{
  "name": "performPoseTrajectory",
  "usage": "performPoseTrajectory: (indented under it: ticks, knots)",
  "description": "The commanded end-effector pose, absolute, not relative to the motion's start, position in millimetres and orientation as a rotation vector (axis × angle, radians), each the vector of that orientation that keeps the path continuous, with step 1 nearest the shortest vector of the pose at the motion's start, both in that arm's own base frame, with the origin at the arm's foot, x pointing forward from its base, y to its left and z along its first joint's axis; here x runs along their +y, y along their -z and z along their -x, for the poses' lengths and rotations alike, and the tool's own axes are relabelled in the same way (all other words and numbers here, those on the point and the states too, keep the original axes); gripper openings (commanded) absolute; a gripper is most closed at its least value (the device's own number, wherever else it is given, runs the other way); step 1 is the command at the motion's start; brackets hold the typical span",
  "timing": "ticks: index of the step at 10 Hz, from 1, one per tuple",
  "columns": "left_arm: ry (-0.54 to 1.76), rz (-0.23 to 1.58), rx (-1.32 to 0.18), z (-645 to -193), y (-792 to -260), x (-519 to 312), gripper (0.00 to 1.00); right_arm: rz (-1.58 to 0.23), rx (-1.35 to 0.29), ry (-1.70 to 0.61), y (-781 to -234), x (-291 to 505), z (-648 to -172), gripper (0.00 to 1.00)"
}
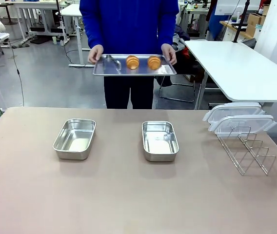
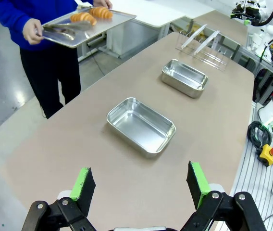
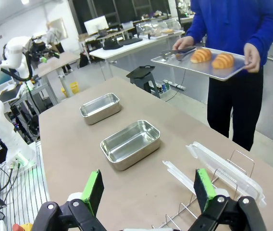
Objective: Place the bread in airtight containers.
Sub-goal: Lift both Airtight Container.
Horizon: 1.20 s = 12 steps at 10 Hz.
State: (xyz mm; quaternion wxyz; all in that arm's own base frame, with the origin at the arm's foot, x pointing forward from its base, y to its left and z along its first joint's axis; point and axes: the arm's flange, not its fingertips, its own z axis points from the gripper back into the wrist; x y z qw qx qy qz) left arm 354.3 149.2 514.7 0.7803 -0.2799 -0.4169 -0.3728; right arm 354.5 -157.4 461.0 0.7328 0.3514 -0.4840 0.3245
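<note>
- The left gripper [image 2: 139, 175] hangs above the near part of the table [image 1: 128, 200] with its green-padded fingers spread wide. It holds nothing and touches nothing.
- The right gripper [image 3: 149, 178] is spread just as wide and has nothing in it. It hangs over the near right part of the table, close to the wire rack [image 1: 246, 151].
- One croissant [image 1: 132, 62] and a second croissant [image 1: 154, 62] lie side by side on a flat steel tray [image 1: 128, 71].
- A person [image 1: 128, 19] in a blue top stands beyond the far edge of the table and holds the tray by both ends at waist height, well apart from both grippers.
- A pair of metal tongs [image 1: 110, 62] lies on the tray next to the croissants.
- The left container [image 1: 74, 138] and the right container [image 1: 160, 140] sit open on the table, apart from each other, with bare steel insides.
- Two clear lids [image 1: 238, 118] stand on edge, one behind the other, in the wire rack, at the right side of the table beyond the right container.
</note>
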Motion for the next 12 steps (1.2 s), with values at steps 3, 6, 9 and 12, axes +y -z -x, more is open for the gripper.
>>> performPoseTrajectory:
  ticks: [3,6,9,12]
  knots:
    - [0.820,0.613,-0.926,-356.2,-515.7,150.3,1.00,-0.769,-1.105,-0.726,-462.2,-157.8,-359.8,1.00]
    - [0.820,0.613,-0.926,-356.2,-515.7,150.3,1.00,-0.769,-1.105,-0.726,-462.2,-157.8,-359.8,1.00]
    - [0.820,0.613,-0.926,-356.2,-515.7,150.3,1.00,-0.769,-1.105,-0.726,-462.2,-157.8,-359.8,1.00]
    - [0.820,0.613,-0.926,-356.2,-515.7,150.3,1.00,-0.769,-1.105,-0.726,-462.2,-157.8,-359.8,1.00]
